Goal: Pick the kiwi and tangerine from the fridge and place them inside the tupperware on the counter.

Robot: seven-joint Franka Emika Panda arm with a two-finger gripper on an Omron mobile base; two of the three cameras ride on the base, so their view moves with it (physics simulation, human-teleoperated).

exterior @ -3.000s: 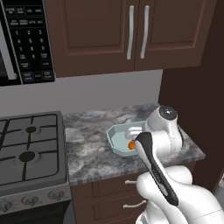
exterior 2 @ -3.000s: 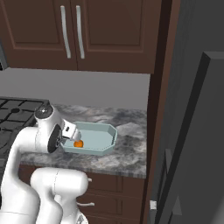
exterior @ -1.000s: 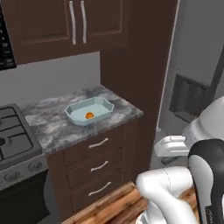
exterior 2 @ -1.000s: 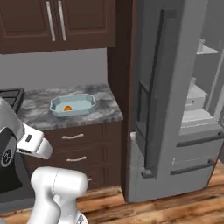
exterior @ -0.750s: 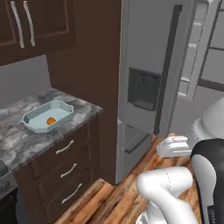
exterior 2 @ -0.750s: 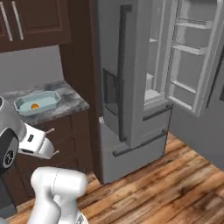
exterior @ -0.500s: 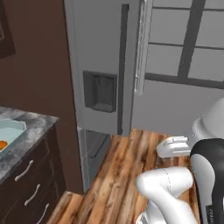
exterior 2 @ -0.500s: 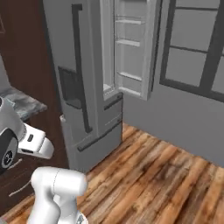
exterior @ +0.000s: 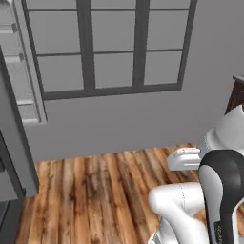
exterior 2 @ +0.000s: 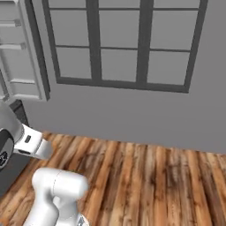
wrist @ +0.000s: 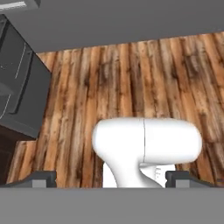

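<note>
- The hand view showed the jaws [wrist: 110,178] spread wide, grasping nothing, over a wooden floor [wrist: 131,74].
- The fridge [wrist: 19,92] lay beyond the jaws' left tip.
- Both base views faced a dark-framed window [exterior: 112,45] in a grey wall [exterior 2: 132,110].

The white arm [exterior: 200,200] is folded low at the lower right of the left base view; the gripper [wrist: 111,178] points floorward, jaws spread wide, empty.

Grey wall [exterior: 119,124], big dark-framed window [exterior 2: 123,44] w/ pale panes; wood plank floor [exterior 2: 145,176] below
</note>
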